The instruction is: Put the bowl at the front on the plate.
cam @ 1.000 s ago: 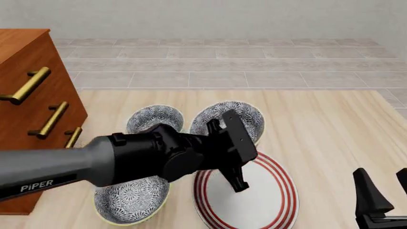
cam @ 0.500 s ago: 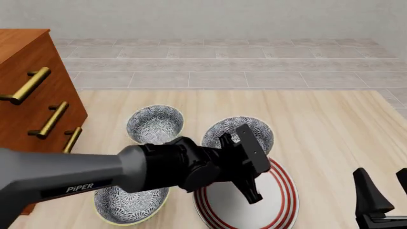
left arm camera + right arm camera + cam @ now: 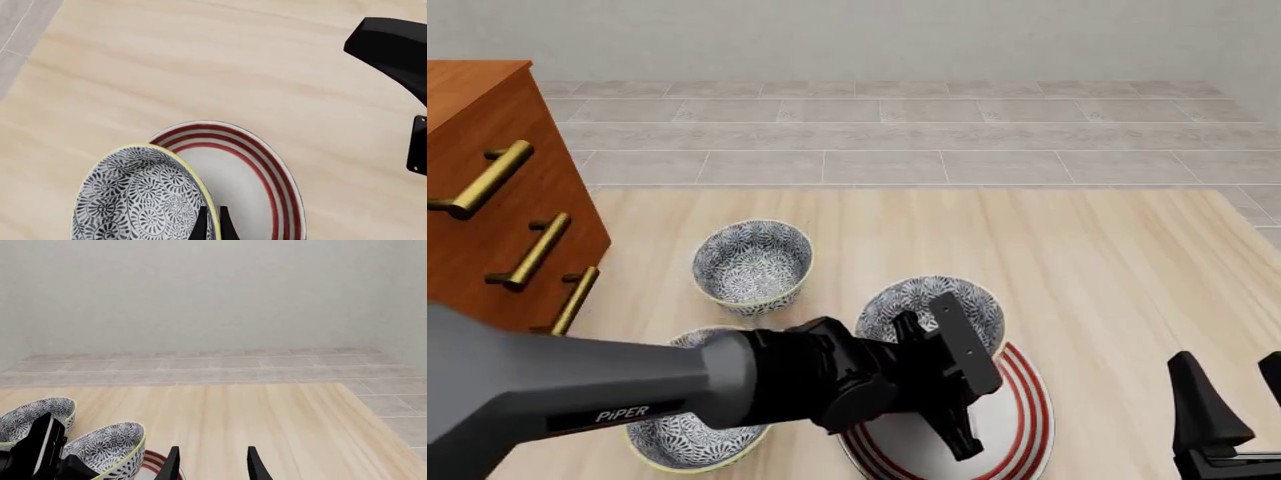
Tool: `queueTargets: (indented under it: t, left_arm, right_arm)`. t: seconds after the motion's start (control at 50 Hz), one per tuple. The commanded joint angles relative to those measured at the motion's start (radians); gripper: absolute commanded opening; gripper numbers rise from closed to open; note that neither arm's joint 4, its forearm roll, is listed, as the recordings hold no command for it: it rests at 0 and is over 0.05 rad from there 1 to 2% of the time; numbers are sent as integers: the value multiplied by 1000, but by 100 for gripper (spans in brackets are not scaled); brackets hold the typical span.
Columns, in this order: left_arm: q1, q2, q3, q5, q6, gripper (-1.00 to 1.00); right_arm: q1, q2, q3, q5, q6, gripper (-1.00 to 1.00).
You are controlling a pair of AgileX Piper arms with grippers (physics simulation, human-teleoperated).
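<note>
Three look-alike bowls are seen on the table [image 3: 1121,260]. Since a second ago, the bowl [image 3: 932,308] has been carried nearer by the left gripper [image 3: 950,392] and is now held over the far rim of the plate [image 3: 1024,425]; its rim is pinched between the nearly closed fingers [image 3: 201,227]. A second bowl [image 3: 753,263] is left farther out from that gripper, and a third bowl [image 3: 687,440] is beside the arm. "PiPER" is read on the left arm. The right gripper [image 3: 212,465] is held parted and empty, beside the plate.
</note>
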Motion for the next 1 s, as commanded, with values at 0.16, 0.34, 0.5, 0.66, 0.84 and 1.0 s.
queueTargets:
  t: [0.16, 0.34, 0.5, 0.66, 0.84, 1.0]
  left_arm:
    - [-23, 20, 9, -25, -32, -100]
    - [-23, 43, 14, -39, -30, -100]
    - [-31, 77, 33, -68, -23, -100]
    - [-28, 95, 26, -75, -22, -100]
    - [-31, 113, 29, -87, -24, -100]
    - [-34, 101, 34, -84, -27, -100]
  right_arm:
    - [-3, 0, -2, -2, 3, 100]
    - [-5, 0, -2, -4, 5, 100]
    - [-7, 0, 1, -8, 8, 100]
    - [-9, 0, -1, -9, 11, 100]
    - [-11, 0, -3, -10, 15, 100]
    - [-11, 0, -1, -11, 14, 100]
